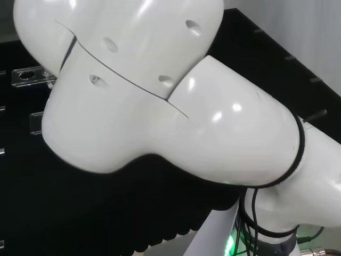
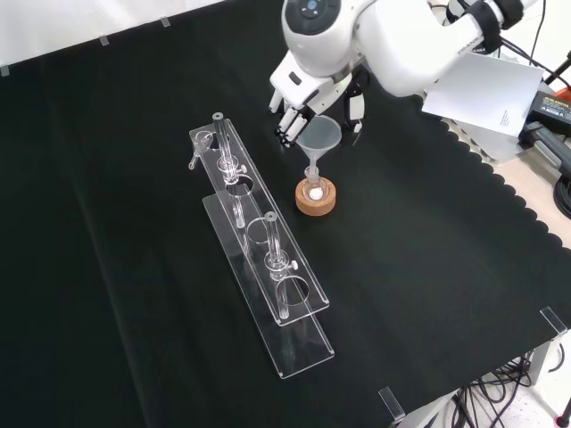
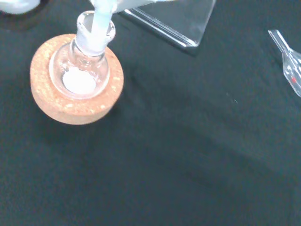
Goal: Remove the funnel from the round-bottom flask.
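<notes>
On my front view the surface point(image 2: 116, 223) is black cloth with a scalloped edge at the right. Left of centre lies a clear rack point(image 2: 259, 272) holding glass tubes. Just right of it stands the cork stand point(image 2: 316, 198) with the flask point(image 2: 314, 189) seated in it, white powder at its bottom. The funnel point(image 2: 318, 136) sits with its stem in the flask's neck. The hand point(image 2: 299, 98) comes in from the top, its fingers point(image 2: 287, 125) curled about the funnel's cone; I cannot tell whether they touch it. Farther right, white paper point(image 2: 486, 98) lies off the cloth. My wrist view shows the stem in the neck up close. My head view shows the arm point(image 1: 160, 96).
</notes>
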You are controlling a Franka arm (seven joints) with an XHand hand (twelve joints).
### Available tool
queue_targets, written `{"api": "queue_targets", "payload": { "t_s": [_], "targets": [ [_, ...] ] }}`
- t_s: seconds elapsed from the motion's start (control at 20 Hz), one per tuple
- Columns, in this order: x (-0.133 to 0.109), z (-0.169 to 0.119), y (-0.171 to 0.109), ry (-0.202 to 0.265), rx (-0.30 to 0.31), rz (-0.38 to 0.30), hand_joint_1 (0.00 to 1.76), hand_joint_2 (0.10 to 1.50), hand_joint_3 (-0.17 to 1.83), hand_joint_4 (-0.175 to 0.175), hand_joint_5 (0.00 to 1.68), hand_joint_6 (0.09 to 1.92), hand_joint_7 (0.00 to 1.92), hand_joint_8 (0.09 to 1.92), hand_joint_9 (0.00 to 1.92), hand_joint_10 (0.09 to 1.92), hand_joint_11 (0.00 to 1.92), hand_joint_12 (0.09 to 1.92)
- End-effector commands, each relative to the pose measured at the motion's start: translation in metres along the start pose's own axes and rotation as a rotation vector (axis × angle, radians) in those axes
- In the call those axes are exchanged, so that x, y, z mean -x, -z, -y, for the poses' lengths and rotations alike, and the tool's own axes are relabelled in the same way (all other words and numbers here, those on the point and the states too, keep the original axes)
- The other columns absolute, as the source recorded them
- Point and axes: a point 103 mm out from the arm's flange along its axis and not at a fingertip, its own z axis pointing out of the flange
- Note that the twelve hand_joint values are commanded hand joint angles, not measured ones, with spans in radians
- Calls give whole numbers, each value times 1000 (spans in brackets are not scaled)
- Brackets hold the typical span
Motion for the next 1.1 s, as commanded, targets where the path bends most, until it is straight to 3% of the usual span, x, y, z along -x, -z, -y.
{"api": "queue_targets", "payload": {
  "t_s": [0.05, 0.65, 1.1],
  "targets": [
    [19, 14, 13, -26, -100, 0, 786, 808, 514, 29, 891, 663, 941, 604, 1303, 296, 843, 1177],
    [39, 58, 56, -77, -18, -19, 777, 805, 517, 29, 885, 684, 931, 609, 1303, 288, 835, 1180],
    [57, 78, 83, -131, 4, -31, 771, 802, 518, 32, 891, 696, 926, 612, 1301, 284, 835, 1182]
  ]
}}
